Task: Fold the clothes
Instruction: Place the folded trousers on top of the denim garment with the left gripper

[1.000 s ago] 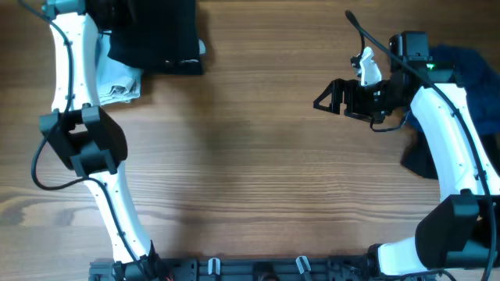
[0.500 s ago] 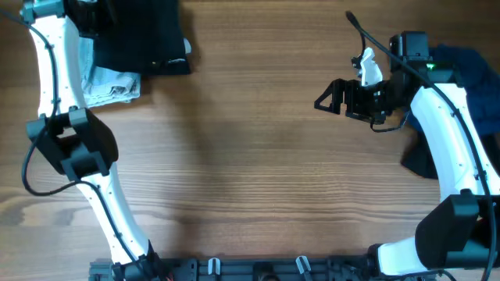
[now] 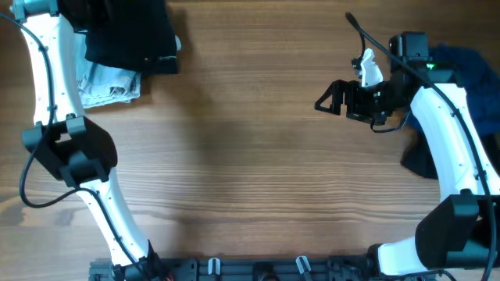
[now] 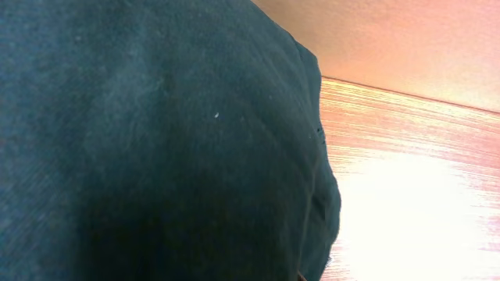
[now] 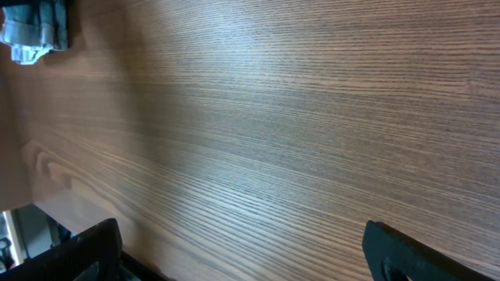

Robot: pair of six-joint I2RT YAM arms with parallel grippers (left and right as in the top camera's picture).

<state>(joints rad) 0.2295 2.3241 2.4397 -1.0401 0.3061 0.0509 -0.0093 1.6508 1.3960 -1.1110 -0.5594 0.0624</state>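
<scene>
A black garment (image 3: 129, 35) hangs at the far left of the table, over a folded pale grey cloth (image 3: 109, 82). It fills the left wrist view (image 4: 156, 140) and hides my left gripper's fingers; the garment travels with the arm. My right gripper (image 3: 328, 97) is open and empty above bare wood at the right, its fingers wide apart in the right wrist view (image 5: 242, 250). A pile of blue clothes (image 3: 469, 66) lies behind the right arm.
A dark garment (image 3: 418, 160) lies at the right edge under the right arm. The folded pale cloth also shows far off in the right wrist view (image 5: 31, 31). A rail with clips (image 3: 258, 267) runs along the near edge.
My left arm has carried the black garment to the left, uncovering more wood beside it. The right arm has not moved.
</scene>
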